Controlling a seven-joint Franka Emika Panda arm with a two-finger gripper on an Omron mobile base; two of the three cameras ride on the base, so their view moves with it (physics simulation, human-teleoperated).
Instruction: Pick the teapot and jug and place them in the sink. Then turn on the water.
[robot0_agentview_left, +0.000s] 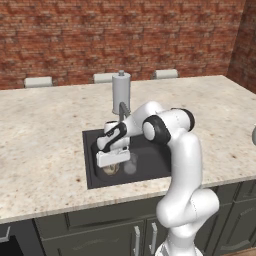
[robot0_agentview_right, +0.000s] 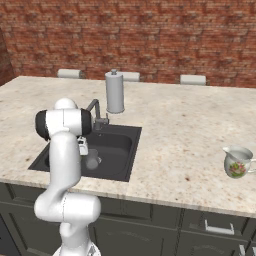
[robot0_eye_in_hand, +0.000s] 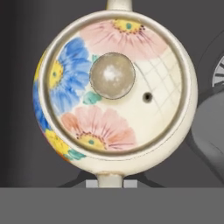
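The worktop (robot0_agentview_left: 45, 130) carries the sink (robot0_agentview_left: 92, 167) in its middle. My arm (robot0_agentview_left: 180, 165) reaches down into the sink. A paper-towel roll (robot0_agentview_right: 114, 92) stands at the far side, behind the tap (robot0_agentview_right: 95, 111). The jug (robot0_agentview_right: 237, 162) sits far right on the worktop, well apart from the sink. My hand (robot0_agentview_left: 112, 161) is low in the sink, closed narrow on the teapot (robot0_eye_in_hand: 113, 92), with a glass (robot0_agentview_left: 130, 164) just beside.

I saw a speckled beige stone counter (robot0_agentview_right: 175, 140) with a dark sink (robot0_agentview_right: 127, 155) set into it. The floral jug (robot0_agentview_right: 237, 161) stood upright near its front right edge, and a grey paper-towel holder (robot0_agentview_right: 115, 91) stood just behind the sink.
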